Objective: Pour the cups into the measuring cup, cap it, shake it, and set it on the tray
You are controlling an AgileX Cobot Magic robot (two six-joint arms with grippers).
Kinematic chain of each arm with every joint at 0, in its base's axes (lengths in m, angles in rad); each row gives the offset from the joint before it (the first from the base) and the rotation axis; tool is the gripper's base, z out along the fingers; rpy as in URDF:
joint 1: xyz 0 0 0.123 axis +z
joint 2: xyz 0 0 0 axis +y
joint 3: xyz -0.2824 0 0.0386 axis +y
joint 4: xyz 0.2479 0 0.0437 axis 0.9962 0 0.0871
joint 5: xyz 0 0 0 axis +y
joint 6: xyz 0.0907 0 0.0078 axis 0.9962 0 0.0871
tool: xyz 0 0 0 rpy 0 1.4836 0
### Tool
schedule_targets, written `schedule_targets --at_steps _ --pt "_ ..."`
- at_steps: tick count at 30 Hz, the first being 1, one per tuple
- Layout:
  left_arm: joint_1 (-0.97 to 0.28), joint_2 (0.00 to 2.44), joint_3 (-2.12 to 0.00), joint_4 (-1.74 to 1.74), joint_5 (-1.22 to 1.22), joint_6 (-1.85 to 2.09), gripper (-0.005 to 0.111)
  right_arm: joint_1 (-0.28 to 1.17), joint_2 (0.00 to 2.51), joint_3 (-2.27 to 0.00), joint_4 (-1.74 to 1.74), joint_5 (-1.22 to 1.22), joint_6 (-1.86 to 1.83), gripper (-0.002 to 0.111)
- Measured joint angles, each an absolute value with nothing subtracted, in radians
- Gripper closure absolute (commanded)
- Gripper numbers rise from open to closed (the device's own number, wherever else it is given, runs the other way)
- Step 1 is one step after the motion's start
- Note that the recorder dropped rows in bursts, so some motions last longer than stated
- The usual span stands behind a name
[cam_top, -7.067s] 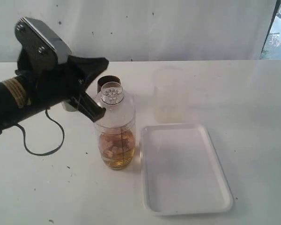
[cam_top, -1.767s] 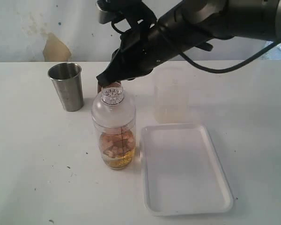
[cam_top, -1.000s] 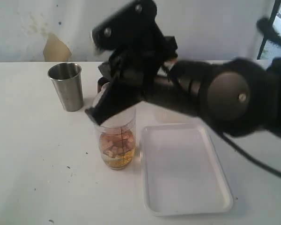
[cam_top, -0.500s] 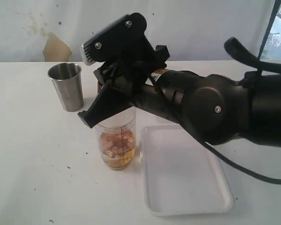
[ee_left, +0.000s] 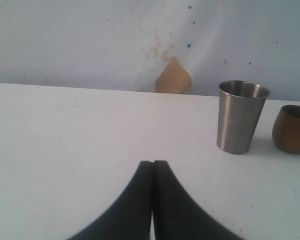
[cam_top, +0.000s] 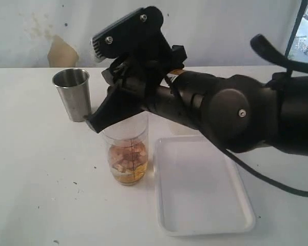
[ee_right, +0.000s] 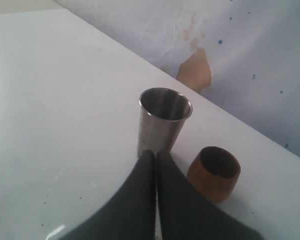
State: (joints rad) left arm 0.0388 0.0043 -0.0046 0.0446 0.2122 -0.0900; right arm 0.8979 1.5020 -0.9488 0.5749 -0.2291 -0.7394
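The measuring cup (cam_top: 126, 156) stands upright on the white table (cam_top: 41, 184), just beside the left edge of the tray (cam_top: 203, 189) and not on it. Its lower part holds amber liquid with pale chunks, and a black scale runs down the side that faces the exterior camera. The right gripper (cam_top: 94, 122) reaches across from the right of that view and sits at the cylinder's mouth, hiding the top, so whether the cap is on cannot be told.

In the right wrist view its two dark fingers (ee_right: 142, 195) are pressed flat together with nothing between them. Whether their undersides touch the cylinder cannot be seen.

The steel tumbler (cam_top: 72, 96) stands upright farther back and to the left, near the measuring cup but apart from it, and well away from the tray. The wooden cup (ee_right: 214, 172) sits just beside the tumbler with a narrow gap between them (the arm hides it in the exterior view). Both cups are upright with their mouths open.

The left gripper (ee_left: 152, 164) is closed too — finger against finger, holding nothing. Its camera looks over bare table toward the two cups, which stand near the wall (ee_left: 65, 40) and its tan patch (ee_left: 173, 81).
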Motion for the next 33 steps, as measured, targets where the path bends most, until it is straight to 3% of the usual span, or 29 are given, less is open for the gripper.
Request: schedule_targets --at_steps 7,18,33 --pt "0.039 0.004 -0.005 0.045 0.212 -0.09 0.107 0.822 1.535 -0.955 0.623 -0.124 -0.733 0.108" --pt "0.039 0.004 -0.005 0.045 0.212 -0.09 0.107 0.839 1.48 -0.984 0.629 0.0 -0.727 0.108" --pt "0.039 0.004 -0.005 0.045 0.212 -0.09 0.107 0.848 1.533 -1.021 0.629 -0.02 -0.738 0.108"
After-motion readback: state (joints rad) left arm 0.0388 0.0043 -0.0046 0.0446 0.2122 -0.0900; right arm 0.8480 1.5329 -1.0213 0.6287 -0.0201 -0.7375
